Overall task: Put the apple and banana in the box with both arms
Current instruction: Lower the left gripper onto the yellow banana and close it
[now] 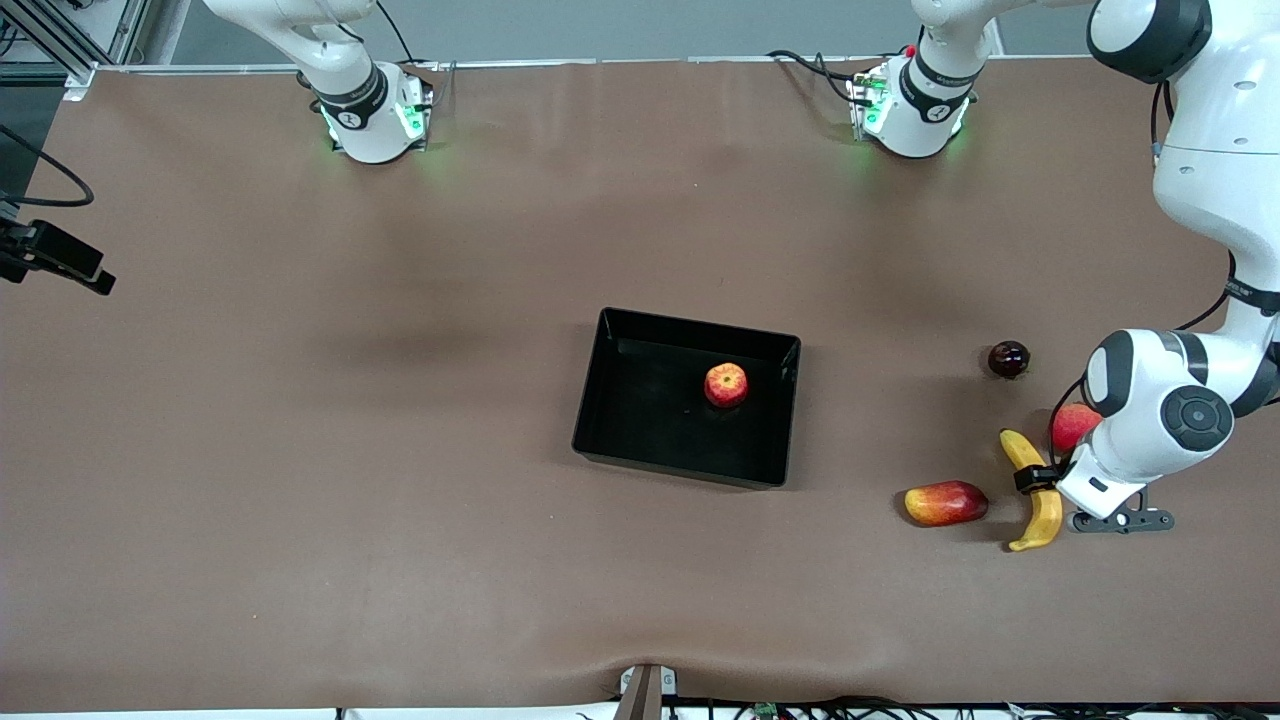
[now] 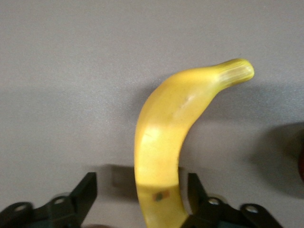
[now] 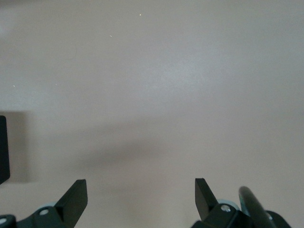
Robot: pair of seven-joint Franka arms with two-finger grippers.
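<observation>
Brown table [image 1: 400,450], apple [image 1: 726,385] in black box [image 1: 600,400], left gripper [image 2: 142,194] spread astride banana [image 1: 1035,490] toward left arm's end from box, right gripper [image 3: 141,194] parted over bare table.

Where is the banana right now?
The banana lies on the table toward the left arm's end, outside the box, beside the oblong red-and-yellow fruit, with the left gripper open around its middle.

A brown-covered table [image 1: 400,450] fills the view, with perhaps a grey floor along its top edge.
</observation>
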